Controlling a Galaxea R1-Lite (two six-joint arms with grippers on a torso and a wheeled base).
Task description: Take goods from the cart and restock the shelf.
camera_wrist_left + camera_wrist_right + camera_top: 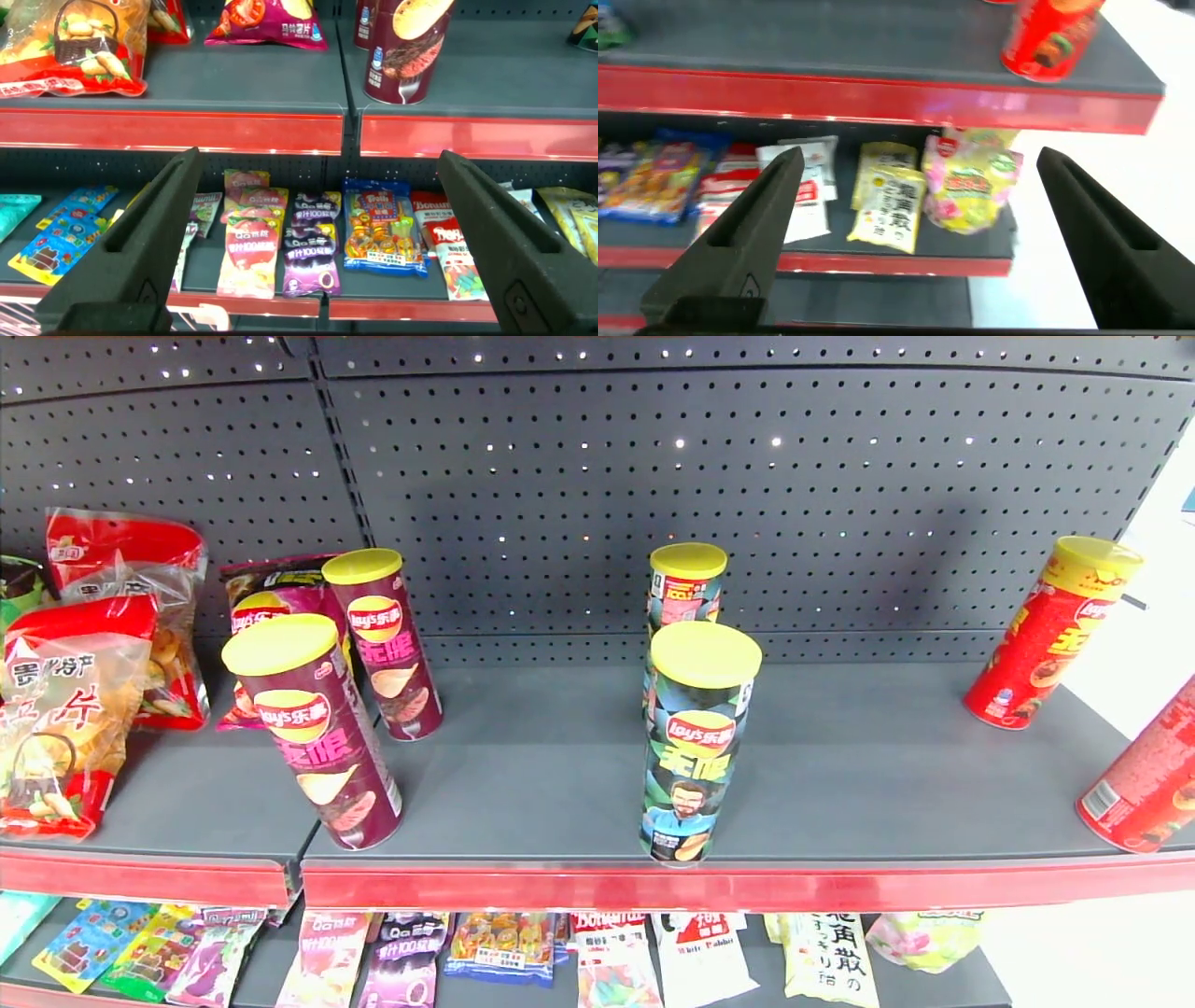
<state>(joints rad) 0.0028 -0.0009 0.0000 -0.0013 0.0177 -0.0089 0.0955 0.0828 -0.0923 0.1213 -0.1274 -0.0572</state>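
Restocking looks partway done: six cans stand on the shelf, beside bags, with wide gaps between them. Left hand and right hand are both spread apart and empty, so more goods probably need fetching.

Six chip cans stand on the shelf, two of each colour. The front dark can has the rear dark can just behind it. To its left are the near purple can and the far purple can. To its right are the far red can and the near red can. Farther left lie two red bags and one purple bag.
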